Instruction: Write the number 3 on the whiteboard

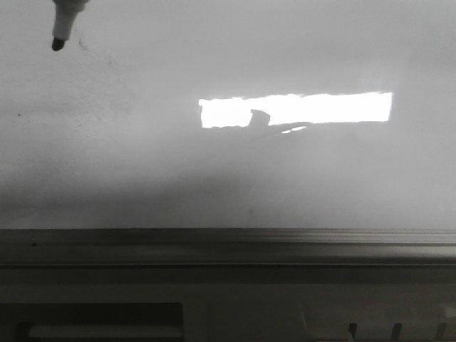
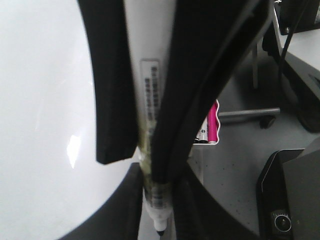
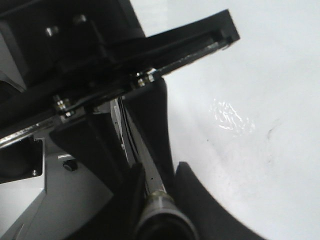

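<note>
The whiteboard (image 1: 235, 171) fills the front view, glossy pale grey. A white marker (image 1: 65, 18) comes in at the top left, its dark tip (image 1: 57, 44) pointing down. A faint small smudge lies right of the tip; no full number 3 can be read. I cannot tell whether the tip touches the board. My left gripper (image 2: 152, 195) is shut on the marker (image 2: 150, 90), black fingers (image 2: 117, 100) on both sides of its barrel. My right gripper (image 3: 157, 190) is shut on a dark round marker cap (image 3: 164, 217) beside the whiteboard (image 3: 250, 75).
A bright white rectangular glare (image 1: 296, 109) lies on the board's middle right. A grey metal ledge (image 1: 228, 246) runs along the board's near edge, with a dark ribbed panel (image 1: 100, 324) below. A small tray with a pink marker (image 2: 212, 125) stands off the board.
</note>
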Controlling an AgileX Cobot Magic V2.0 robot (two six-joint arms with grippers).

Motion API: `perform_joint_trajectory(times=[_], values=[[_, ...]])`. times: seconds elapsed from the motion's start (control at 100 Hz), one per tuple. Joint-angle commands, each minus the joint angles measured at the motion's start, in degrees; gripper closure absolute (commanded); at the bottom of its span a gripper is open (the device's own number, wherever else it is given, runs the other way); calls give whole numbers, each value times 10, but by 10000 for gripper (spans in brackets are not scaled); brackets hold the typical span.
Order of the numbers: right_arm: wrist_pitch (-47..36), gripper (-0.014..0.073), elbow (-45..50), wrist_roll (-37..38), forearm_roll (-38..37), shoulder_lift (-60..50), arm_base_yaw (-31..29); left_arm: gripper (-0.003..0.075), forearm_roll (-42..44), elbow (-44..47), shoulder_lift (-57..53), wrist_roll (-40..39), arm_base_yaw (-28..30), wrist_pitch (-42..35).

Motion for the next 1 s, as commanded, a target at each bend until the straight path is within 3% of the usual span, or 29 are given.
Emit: perform_joint_trajectory(times=[0.0,0.14,0.21,0.34,0.48,0.65,0.88,0.99], values=[[-10,655,-18,8,32,-5,1,592,-19,-18,-9,0,-3,-63],[-32,655,-18,8,32,-5,1,381,-19,-18,-9,-26,-3,-65],[-47,655,-18,8,31,-5,1,319,-19,-18,-14,-54,-3,-63],[-81,655,-18,8,30,-5,-18,295,16,-18,-50,-132,-3,-30],[-106,655,-14,8,30,-4,-55,297,126,-14,-115,-265,-3,-2],[-199,655,13,8,30,12,-92,388,233,41,-210,-350,-3,-35],[-252,655,20,8,25,60,-111,739,243,107,-294,-433,-3,-119],[-252,655,20,-4,20,83,-111,741,234,116,-301,-433,-3,-124]])
